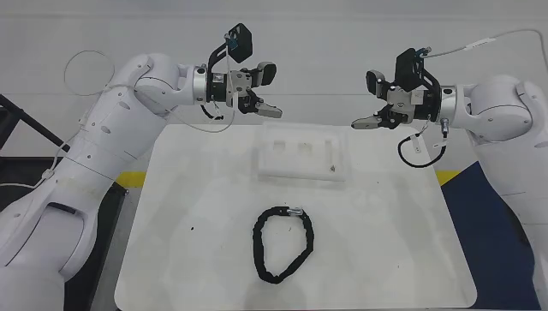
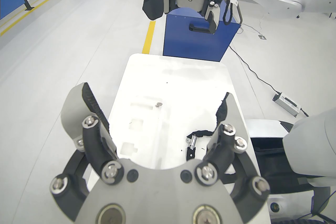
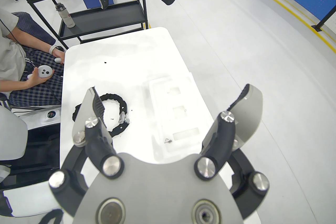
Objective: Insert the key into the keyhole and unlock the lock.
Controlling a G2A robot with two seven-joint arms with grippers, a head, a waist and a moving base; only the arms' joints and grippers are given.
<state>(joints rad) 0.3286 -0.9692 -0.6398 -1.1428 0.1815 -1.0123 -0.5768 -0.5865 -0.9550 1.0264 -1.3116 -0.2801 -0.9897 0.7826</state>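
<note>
A black chain lock [image 1: 282, 244] lies in a loop on the white table [image 1: 385, 251], its metal lock end [image 1: 294, 213] toward the far side. A small key [image 1: 330, 168] rests on the white foam tray [image 1: 304, 158] behind it. My left gripper [image 1: 270, 91] hangs open near the middle of the table's far edge, nothing between its fingers. My right gripper [image 1: 366, 101] hangs open above the far right side, also empty. From the left wrist I see the key [image 2: 158, 104] and lock end [image 2: 193, 142]; from the right wrist the key [image 3: 168, 140] and chain [image 3: 115, 104].
The tray [image 3: 157, 109] has three rectangular recesses. A blue box [image 2: 197, 38] stands on the floor past one table end, a black shelf cart [image 3: 105, 17] past the other. A power cable and adapter [image 2: 286, 101] lie on the floor.
</note>
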